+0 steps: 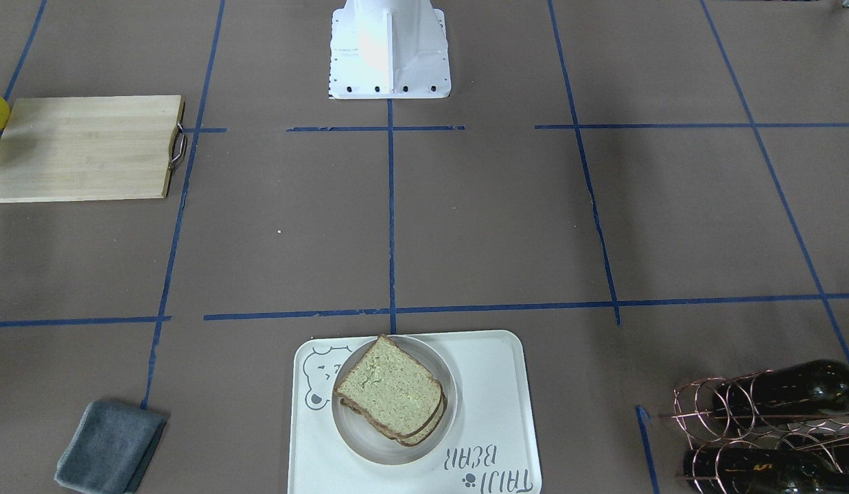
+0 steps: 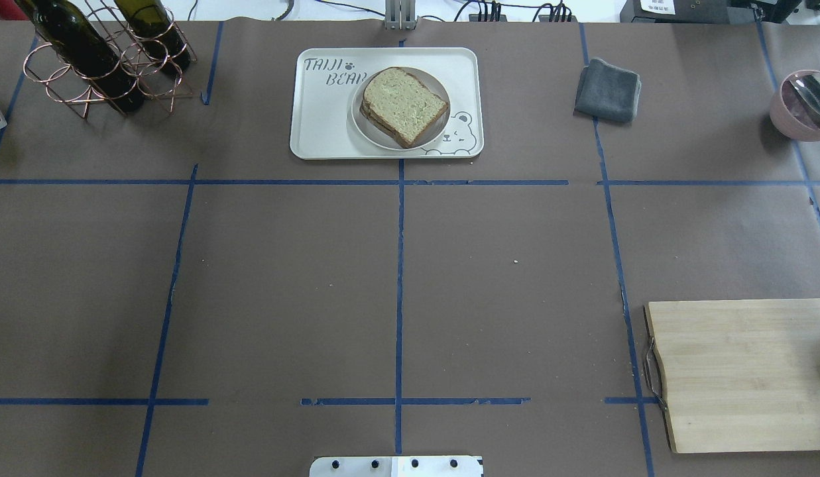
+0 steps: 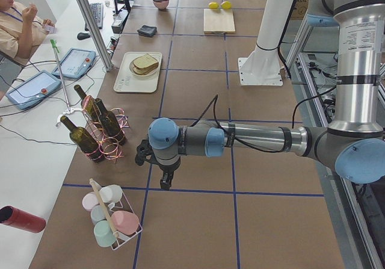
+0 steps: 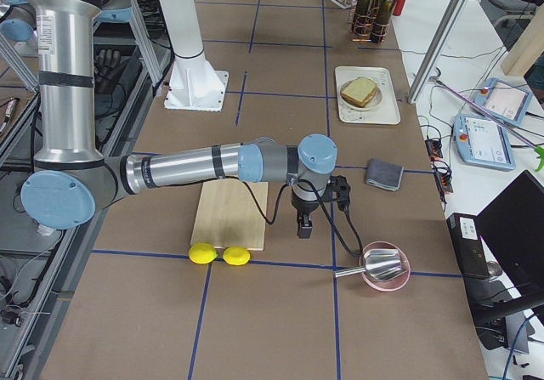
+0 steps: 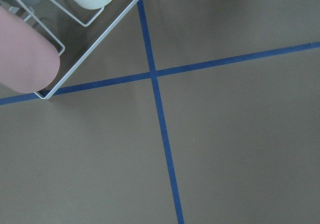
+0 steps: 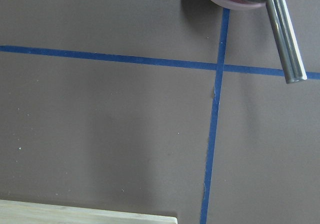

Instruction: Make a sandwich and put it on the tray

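Sandwich [image 1: 390,387]: two square tan bread slices with dark brown crust, stacked, top slice slightly offset from the lower one. What lies between the slices cannot be made out. The stack sits on a small round pale plate [image 1: 349,425]. The plate rests inside the cream-white rounded-rectangle tray with the grey bear face and "BEAR" lettering [image 1: 493,384], towards the bear-face end. The tray stands at the table edge far from the robot base, on the centre tape line.

Left gripper [image 3: 165,183]: points down over the brown paper table cover near a blue tape crossing, well apart from the tray. It touches none of the objects. It is seen only from the side; how far apart the fingers stand cannot be told. A white wire basket of pastel cups [image 3: 111,221] sits nearby.

Right gripper [image 4: 303,225]: points down just beside the edge of the light wooden cutting board [image 4: 229,214], between it and the pink bowl holding a metal ladle [image 4: 387,268]. It too is seen only from the side, so its finger opening cannot be told.

Also on the table: folded grey cloth [image 2: 608,89], dark wine bottles in a copper wire rack [image 2: 91,59], and two yellow lemons [image 4: 217,254] against the board's near edge.
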You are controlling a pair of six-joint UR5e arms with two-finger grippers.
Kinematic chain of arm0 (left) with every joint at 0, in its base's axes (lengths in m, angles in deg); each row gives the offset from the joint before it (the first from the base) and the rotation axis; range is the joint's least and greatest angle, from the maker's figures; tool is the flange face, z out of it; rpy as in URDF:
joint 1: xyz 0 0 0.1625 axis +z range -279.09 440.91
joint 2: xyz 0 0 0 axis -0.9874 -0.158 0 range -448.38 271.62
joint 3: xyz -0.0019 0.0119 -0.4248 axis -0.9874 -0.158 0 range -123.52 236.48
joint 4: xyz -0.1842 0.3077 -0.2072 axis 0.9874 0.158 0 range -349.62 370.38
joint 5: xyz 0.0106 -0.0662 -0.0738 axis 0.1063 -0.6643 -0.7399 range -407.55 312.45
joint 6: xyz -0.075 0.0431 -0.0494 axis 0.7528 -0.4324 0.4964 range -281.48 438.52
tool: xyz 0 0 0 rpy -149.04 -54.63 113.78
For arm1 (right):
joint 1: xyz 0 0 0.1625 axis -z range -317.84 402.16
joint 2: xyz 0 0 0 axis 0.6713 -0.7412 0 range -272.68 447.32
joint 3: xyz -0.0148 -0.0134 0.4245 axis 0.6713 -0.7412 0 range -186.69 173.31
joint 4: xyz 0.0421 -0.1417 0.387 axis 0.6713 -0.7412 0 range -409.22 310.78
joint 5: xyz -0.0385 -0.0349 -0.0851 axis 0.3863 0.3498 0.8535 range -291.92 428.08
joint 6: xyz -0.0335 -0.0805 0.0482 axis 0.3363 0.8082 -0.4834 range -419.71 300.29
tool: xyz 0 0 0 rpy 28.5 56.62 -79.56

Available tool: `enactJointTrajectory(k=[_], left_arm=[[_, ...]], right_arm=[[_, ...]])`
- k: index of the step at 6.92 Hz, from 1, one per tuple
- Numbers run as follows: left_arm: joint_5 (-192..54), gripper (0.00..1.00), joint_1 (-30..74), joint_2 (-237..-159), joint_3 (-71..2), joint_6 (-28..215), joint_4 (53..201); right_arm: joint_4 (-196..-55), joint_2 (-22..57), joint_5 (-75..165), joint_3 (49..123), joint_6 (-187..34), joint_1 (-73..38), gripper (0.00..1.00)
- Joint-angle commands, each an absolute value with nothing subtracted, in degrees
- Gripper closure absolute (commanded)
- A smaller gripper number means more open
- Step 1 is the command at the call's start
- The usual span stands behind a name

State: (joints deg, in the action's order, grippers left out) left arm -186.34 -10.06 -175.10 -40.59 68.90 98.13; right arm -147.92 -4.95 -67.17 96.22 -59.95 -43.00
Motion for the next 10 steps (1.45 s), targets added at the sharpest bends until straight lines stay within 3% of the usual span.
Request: enactJointTrajectory(k=[1, 10], left_arm=[[-186.3, 0.00, -10.1, -174.9, -41.2, 69.2, 97.0], [-186.4, 0.00, -10.1, -175.5, -40.7, 69.2, 97.3]], right_arm=[[-147.9, -4.9, -67.3, 95.8, -60.0, -43.0, 0.00], [-147.9, -5.6, -67.4, 98.1, -60.0, -43.3, 0.00]])
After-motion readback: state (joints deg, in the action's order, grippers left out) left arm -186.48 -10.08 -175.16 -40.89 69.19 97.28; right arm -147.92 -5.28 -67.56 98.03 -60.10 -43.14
